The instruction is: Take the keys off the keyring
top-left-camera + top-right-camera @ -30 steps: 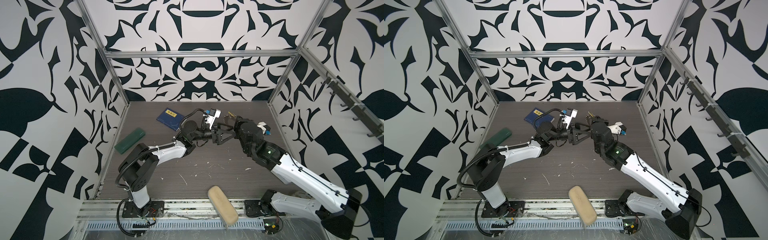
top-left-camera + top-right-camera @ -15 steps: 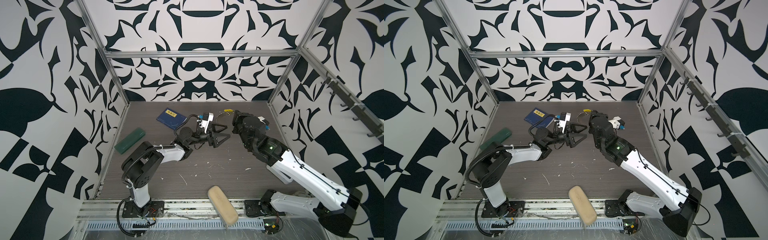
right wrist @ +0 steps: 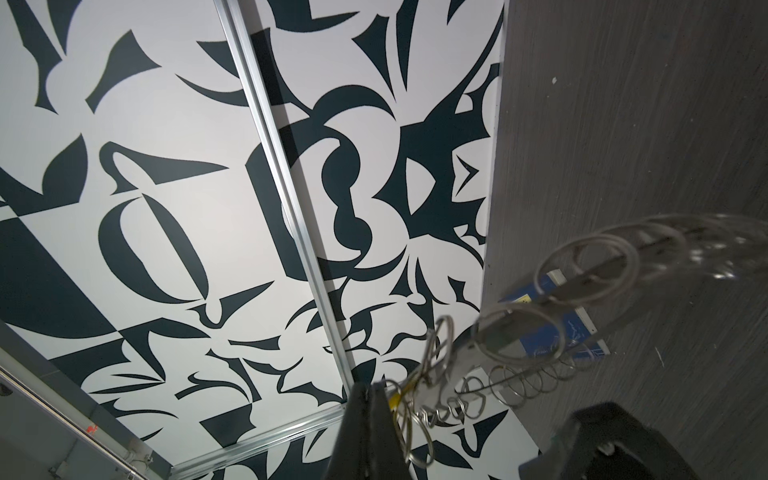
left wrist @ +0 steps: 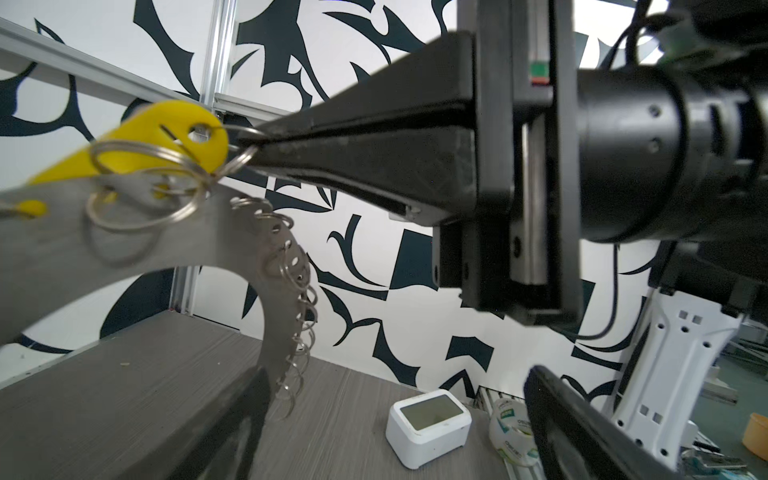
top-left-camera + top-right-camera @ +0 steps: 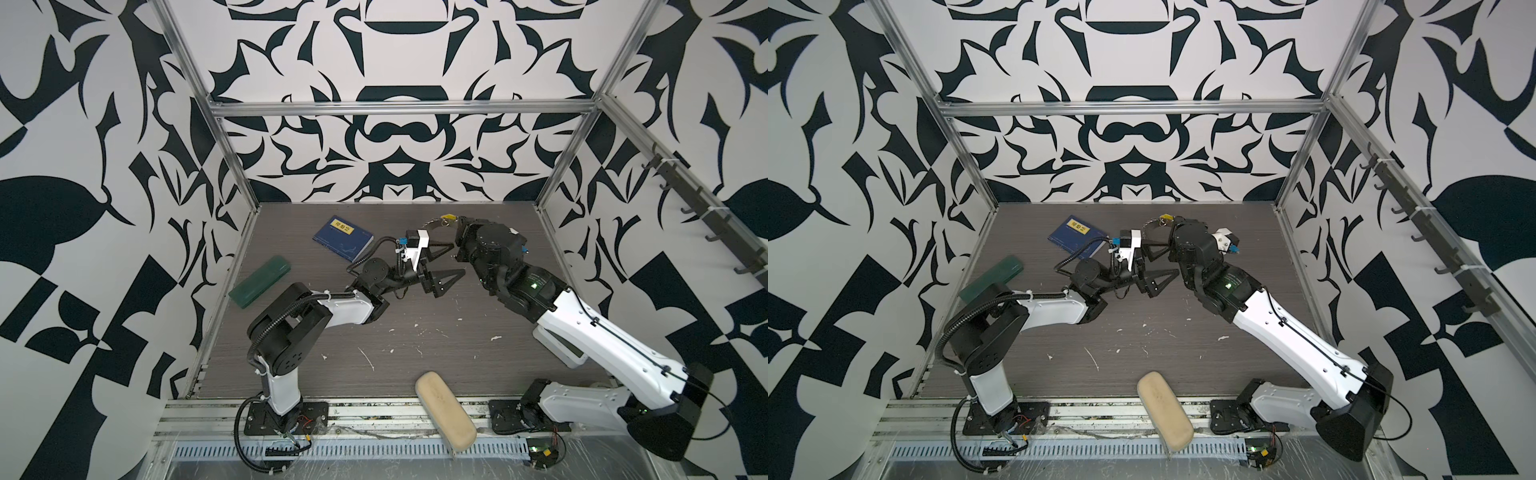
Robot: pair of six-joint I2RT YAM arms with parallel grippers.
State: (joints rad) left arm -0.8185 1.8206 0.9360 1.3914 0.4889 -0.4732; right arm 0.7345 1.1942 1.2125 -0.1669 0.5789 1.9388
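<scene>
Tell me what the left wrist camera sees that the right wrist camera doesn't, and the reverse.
Only the left wrist view shows the yellow key tag plainly, the right gripper shut on a small ring at it, and a white box on the table. Only the right wrist view shows the blue book. Both show the grey disc and its fringe of wire rings.

We find the keyring cut by the left wrist view's edge, its wire rings blurred in the right wrist view.
</scene>
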